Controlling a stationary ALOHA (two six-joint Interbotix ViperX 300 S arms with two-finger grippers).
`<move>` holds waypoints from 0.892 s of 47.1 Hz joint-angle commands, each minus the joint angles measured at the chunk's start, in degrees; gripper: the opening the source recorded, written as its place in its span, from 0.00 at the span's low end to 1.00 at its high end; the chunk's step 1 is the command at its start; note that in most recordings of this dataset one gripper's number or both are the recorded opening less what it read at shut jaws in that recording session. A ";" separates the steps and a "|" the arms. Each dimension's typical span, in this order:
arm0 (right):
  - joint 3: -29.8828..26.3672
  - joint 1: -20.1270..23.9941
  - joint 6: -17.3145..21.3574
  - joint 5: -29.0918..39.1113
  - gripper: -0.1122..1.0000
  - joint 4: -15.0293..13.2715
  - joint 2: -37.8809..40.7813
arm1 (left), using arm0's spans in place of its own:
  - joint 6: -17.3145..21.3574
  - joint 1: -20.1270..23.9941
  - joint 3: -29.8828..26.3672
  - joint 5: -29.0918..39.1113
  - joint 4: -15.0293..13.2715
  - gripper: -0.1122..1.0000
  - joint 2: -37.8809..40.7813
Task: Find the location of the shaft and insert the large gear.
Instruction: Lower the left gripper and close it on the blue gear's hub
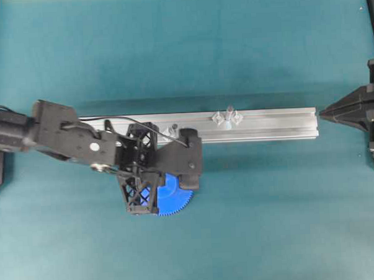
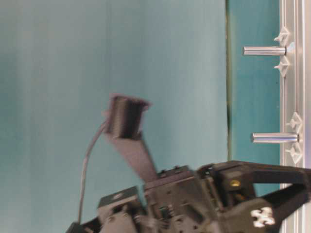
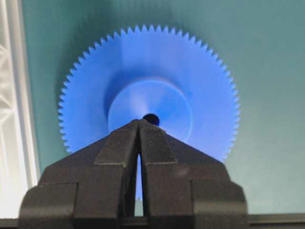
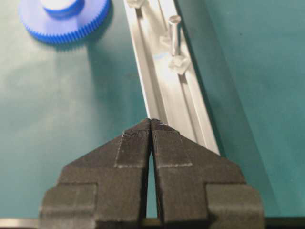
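The large gear [image 3: 147,90], a bright blue toothed disc with a raised hub, lies flat on the teal mat just in front of the rail. My left gripper [image 3: 139,121] hangs over it, shut, its tips above the hub beside the dark centre hole, with nothing between them. From overhead, the arm covers most of the gear [image 1: 175,197]. The shaft [image 1: 228,116], a slim pale pin between two clear diamond brackets, stands on the rail to the right of the left arm. My right gripper [image 4: 151,120] is shut and empty at the rail's right end, facing the shaft [image 4: 174,31].
The silver aluminium rail [image 1: 273,124] runs left to right across the middle of the mat. A second pin [image 1: 172,129] stands on it, partly hidden by the left arm. The right arm [image 1: 353,111] stays at the right edge.
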 commanded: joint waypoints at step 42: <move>-0.09 -0.62 0.53 -1.41 0.11 -0.09 0.26 | 3.52 -0.97 -4.39 3.69 0.09 0.12 1.41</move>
